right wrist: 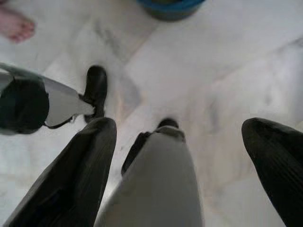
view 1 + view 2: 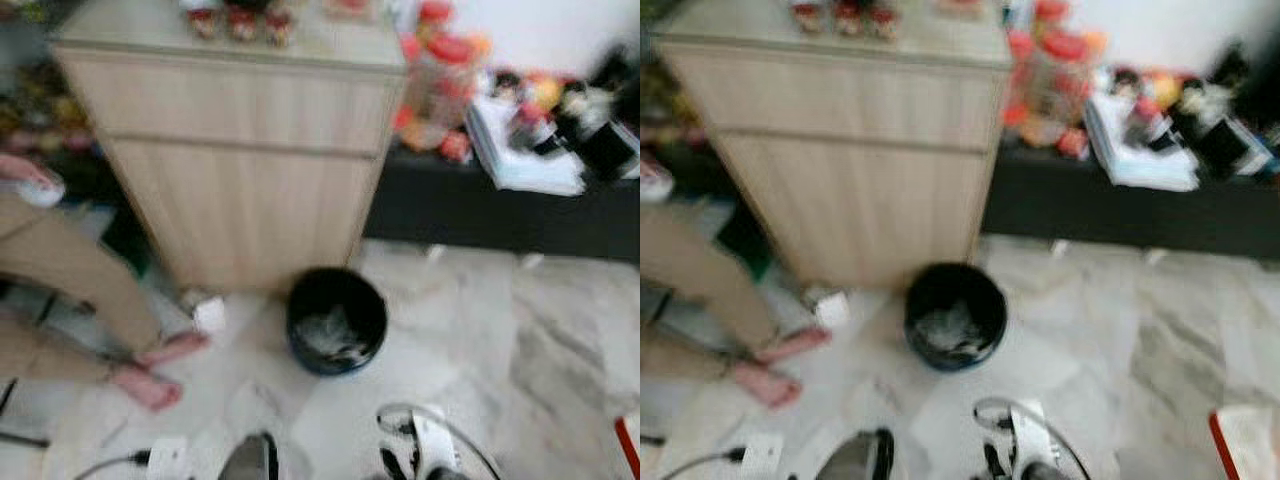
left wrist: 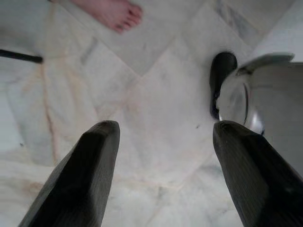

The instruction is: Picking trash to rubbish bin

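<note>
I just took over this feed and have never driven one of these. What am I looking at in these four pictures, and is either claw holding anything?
The two wide, blurred pictures come from the humanoid's head camera, looking down at a pale marble floor. Ahead stands a round black rubbish bin with crumpled pale trash inside, in front of a light wooden cabinet. A small white crumpled object lies on the floor on the bin's left, near a person's bare feet.

The other two pictures come from cameras on each wrist, looking along two long black fingers. The left gripper is open over bare floor, holding nothing. The right gripper is also open and empty; the grey shapes between its fingers look like the robot's own body.
</note>
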Controlling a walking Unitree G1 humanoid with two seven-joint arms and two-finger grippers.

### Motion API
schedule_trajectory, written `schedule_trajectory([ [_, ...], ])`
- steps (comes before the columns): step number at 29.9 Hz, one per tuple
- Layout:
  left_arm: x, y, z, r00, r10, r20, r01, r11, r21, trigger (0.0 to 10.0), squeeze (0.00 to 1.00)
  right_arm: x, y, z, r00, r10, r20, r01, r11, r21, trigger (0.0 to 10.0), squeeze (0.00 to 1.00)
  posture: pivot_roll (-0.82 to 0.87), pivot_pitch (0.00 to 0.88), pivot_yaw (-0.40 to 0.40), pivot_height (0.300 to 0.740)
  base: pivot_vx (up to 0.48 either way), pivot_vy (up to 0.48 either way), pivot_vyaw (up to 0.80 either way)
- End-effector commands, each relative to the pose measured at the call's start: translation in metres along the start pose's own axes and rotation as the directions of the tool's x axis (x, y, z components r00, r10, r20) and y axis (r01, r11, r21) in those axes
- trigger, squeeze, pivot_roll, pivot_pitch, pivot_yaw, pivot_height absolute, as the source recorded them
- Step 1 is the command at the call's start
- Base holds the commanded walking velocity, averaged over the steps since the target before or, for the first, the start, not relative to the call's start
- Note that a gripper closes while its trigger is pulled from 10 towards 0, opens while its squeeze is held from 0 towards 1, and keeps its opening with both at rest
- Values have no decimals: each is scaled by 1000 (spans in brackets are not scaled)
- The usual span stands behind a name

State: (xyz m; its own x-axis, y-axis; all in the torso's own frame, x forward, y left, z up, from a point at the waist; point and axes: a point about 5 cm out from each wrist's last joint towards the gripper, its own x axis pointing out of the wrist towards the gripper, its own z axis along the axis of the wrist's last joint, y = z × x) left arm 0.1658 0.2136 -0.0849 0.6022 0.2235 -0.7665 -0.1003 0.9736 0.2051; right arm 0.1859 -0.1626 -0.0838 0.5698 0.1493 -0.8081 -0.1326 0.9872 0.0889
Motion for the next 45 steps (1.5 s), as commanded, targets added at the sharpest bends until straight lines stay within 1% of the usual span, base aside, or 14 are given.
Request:
schedule_trajectory([
  [1, -5, -2, -19, 998, -8, -62, 10, 1000, 29, 10000, 0, -3, -8, -6, 1000, -24, -14, 24, 1000, 2, 10000, 0, 78, 200, -98, 740, 0, 0, 0],
  [14, -5, -4, -18, 998, -12, -60, 14, 999, 33, 10000, 0, -3, -9, -4, 1000, -27, -6, 27, 1000, 6, 10000, 0, 78, 183, -100, 740, 0, 0, 0],
  [21, -4, -4, -15, 999, -6, -44, 7, 1000, 13, 10000, 0, -2, -9, -1, 1000, -30, 5, 30, 999, 18, 10000, 0, 72, 195, -105, 740, 0, 0, 0],
  [32, -4, -2, -15, 999, -3, -46, 4, 1000, 12, 10000, 0, -2, -8, -2, 1000, -28, 1, 28, 999, 28, 10000, 0, 79, 199, -99, 740, 0, 0, 0],
  [42, -2, 0, -11, 999, -4, -42, 5, 999, 34, 10000, 0, -1, -5, 0, 1000, -24, -4, 24, 999, 28, 10000, 0, 82, 191, -89, 740, 0, 0, -800],
  [45, -2, 1, -10, 999, -2, -48, 6, 997, 81, 10000, 0, 0, -4, 0, 1000, -26, -7, 26, 999, 29, 10000, 0, 86, 186, -86, 740, 0, 0, -800],
])
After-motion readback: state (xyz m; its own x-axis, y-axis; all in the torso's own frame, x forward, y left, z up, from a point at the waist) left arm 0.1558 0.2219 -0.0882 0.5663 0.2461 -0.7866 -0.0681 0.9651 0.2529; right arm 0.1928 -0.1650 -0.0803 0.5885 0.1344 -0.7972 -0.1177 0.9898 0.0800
